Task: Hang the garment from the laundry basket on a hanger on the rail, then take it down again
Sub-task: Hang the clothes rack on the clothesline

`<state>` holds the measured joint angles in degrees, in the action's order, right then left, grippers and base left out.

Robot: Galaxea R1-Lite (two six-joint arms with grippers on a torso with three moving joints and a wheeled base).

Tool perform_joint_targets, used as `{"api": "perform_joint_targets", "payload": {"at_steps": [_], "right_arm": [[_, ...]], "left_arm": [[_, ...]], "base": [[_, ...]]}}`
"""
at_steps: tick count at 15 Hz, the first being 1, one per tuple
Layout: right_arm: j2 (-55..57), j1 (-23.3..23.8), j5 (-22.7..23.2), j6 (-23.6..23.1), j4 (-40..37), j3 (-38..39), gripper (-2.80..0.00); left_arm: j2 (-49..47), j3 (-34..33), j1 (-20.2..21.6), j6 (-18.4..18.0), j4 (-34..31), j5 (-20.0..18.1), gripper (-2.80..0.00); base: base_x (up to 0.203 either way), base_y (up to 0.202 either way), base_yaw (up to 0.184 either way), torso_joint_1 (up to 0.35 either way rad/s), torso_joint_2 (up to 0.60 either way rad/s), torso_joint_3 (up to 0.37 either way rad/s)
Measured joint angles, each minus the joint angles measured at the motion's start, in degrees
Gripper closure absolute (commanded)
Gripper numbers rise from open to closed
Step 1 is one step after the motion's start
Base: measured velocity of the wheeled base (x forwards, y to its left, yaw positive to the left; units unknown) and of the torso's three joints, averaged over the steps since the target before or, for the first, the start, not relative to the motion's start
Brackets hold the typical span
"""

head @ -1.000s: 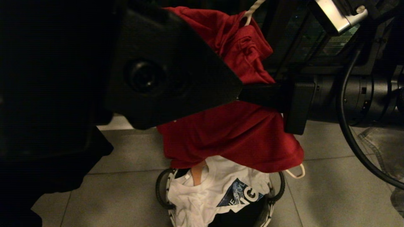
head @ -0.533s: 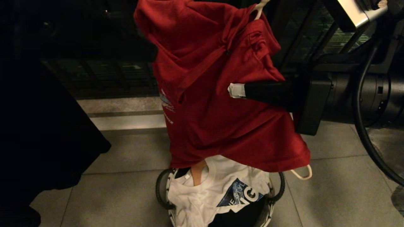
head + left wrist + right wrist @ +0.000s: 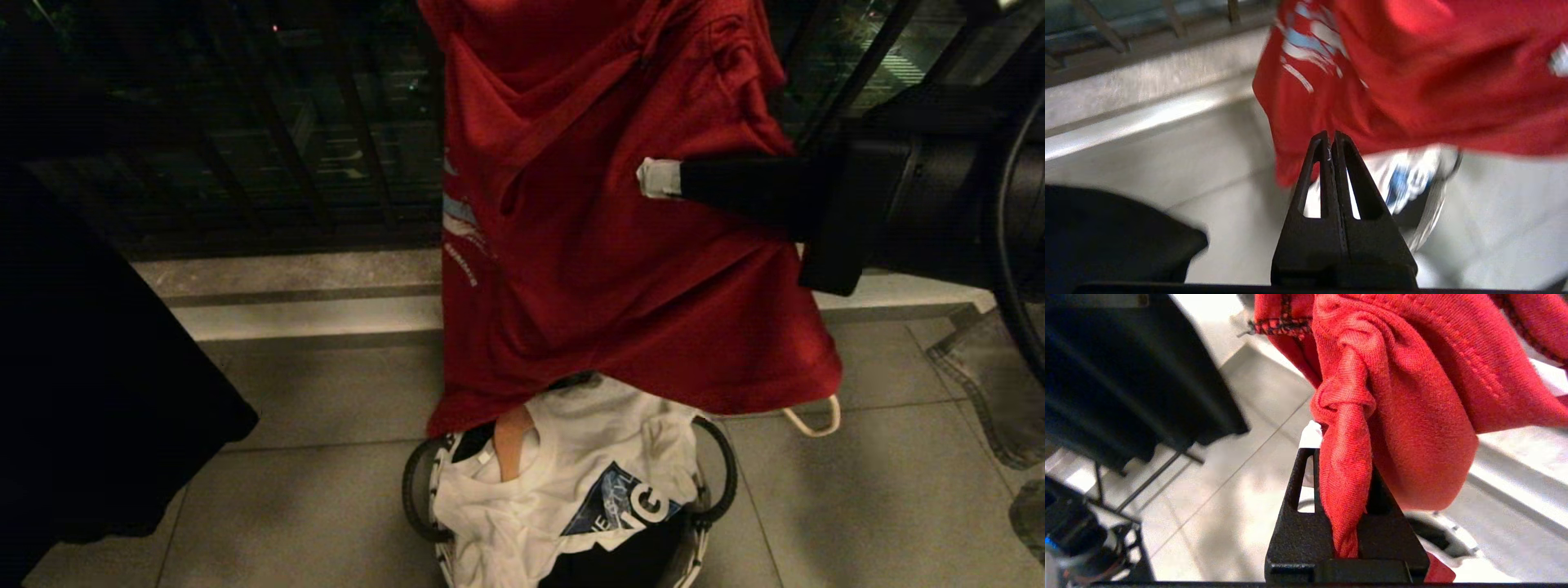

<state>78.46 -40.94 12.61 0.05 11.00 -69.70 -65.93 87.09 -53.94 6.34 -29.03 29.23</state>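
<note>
1. Gripping a bunched fold of the shirt (image 3: 620, 245) in my right gripper (image 3: 1345, 465); it hangs long axis vertical, hem just above the basket (image 3: 718, 482).
2. My left gripper (image 3: 1329, 141) is clamped on nothing, up high, left of the shirt and above hem level. Right is the nearer arm.
3. White cord loop pokes out under the hem, on my right.
4. Shirt's white print is too folded to read; white tee (image 3: 563, 482) in the basket shows "IG".
</note>
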Motion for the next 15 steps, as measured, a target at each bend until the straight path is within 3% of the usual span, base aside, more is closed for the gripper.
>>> {"api": "perform_joint_targets", "payload": {"at_steps": [2,4,8,15], "right_arm": [[-1.51,-0.01,-3.55,-0.05,-0.76,-0.20,0.00],[-3.00,-0.01,-6.98,-0.05,-4.30,-1.00,0.00],[-5.45,0.85,-9.94,-0.05,-7.43,-2.89,0.00],[-10.44,3.58,-10.31,-0.90,-14.12,-4.19,0.00]], "left_arm": [[4.37,-6.74,1.84,0.83,6.76,-2.23,0.00],[8.22,-11.22,2.61,2.72,9.28,-3.04,0.00],[10.18,-13.31,3.96,2.77,9.44,-2.94,0.00],[9.73,-13.91,4.56,2.66,9.49,-2.97,0.00]], "base": [[0.000,0.000,0.000,0.000,0.00,0.000],[0.000,0.000,0.000,0.000,0.00,0.000],[0.000,0.000,0.000,0.000,0.00,0.000],[0.000,0.000,0.000,0.000,0.00,0.000]]}}
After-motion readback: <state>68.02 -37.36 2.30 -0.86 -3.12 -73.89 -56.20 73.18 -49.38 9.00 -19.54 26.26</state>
